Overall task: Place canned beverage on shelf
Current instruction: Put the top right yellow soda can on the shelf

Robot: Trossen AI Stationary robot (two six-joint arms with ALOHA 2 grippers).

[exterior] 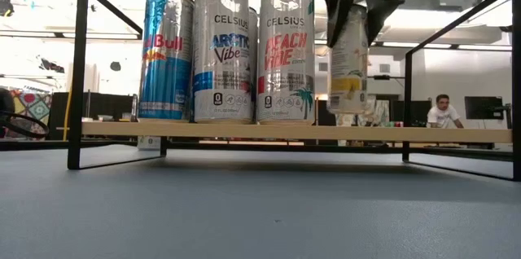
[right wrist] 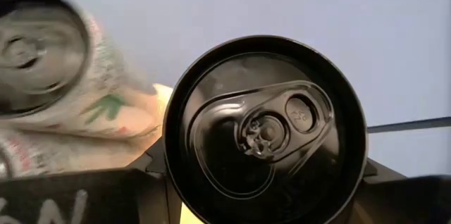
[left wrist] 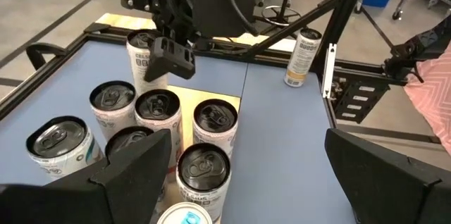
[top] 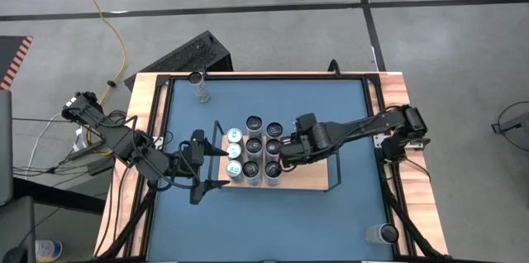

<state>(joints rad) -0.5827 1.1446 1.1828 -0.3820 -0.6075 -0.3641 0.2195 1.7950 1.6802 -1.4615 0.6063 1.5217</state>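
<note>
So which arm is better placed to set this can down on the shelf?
The right. Its pincer already holds the can, lifted just above the shelf beside the standing cans. The left pincer hangs open and empty off the shelf's left end.

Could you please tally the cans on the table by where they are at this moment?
Standing cans on the shelf: 9
Gripped can in the right tool: 1
Loose cans on the blue tabletop: 2
Total: 12
</note>
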